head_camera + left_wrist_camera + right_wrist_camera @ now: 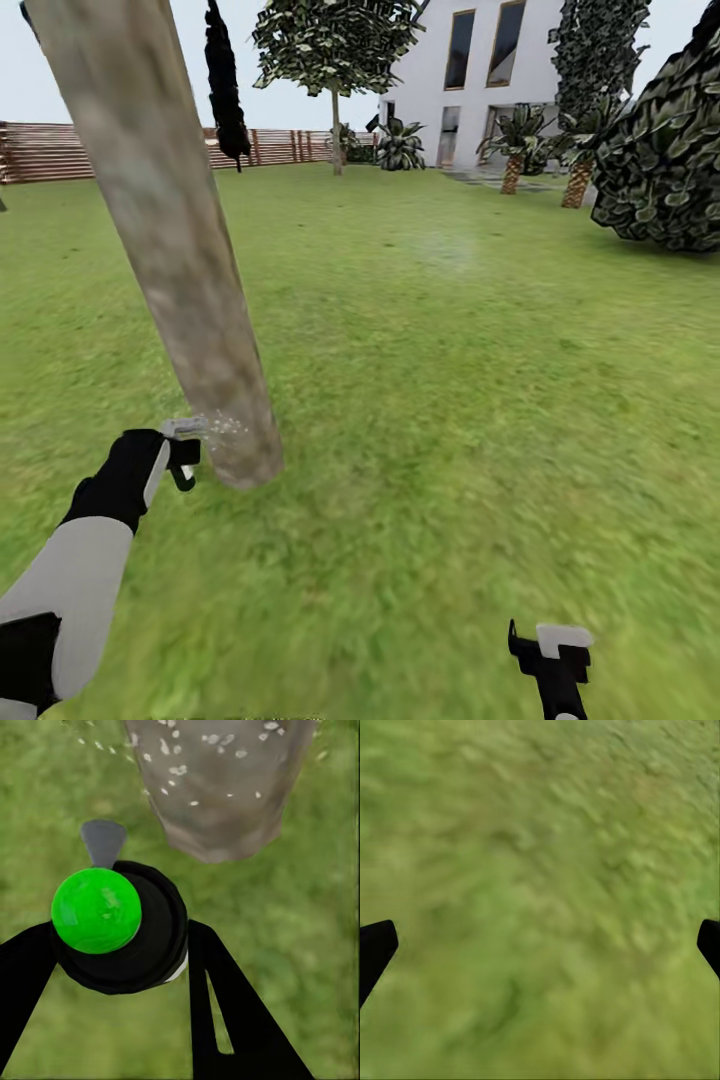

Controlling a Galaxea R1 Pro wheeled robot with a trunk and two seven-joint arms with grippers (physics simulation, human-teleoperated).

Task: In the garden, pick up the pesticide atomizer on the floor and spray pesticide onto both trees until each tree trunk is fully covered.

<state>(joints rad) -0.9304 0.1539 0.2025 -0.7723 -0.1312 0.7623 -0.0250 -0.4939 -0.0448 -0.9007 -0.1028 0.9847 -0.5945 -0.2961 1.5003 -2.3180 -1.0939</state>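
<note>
Head view: left pincer [180, 455] clenched on atomizer [178, 432], nozzle just beside base of near tree trunk [170, 230]. Pesticide [222, 427], white specks, sits btwn nozzle and bark, low on trunk. Second tree [336, 45] well apart, far across lawn [450, 400] near fence [60, 150]; its thin-looking trunk [336, 135] shows no specks from here. Right pincer [552, 650] hangs low over grass, released, nothing in it. Count: 2 task trees, 1 atomizer, 2 pincers, 1 spray cloud.

Left wrist view: atomizer w/ green cap [96, 910] and grey nozzle [103, 842] gripped btwn black fingers [225, 1020]. Trunk foot [221, 784] ahead, approx a dozen-plus white specks on bark.

Right wrist view: grass [540, 900] below; fingertips [375, 949] at both margins, spread wide, empty.

Judgement: step in hand = coating 1st trunk; only base looks hit. To do well: keep nozzle close, aimed square at bark, sweep upward and round trunk so all sides covered before heading to 2nd tree.
</note>
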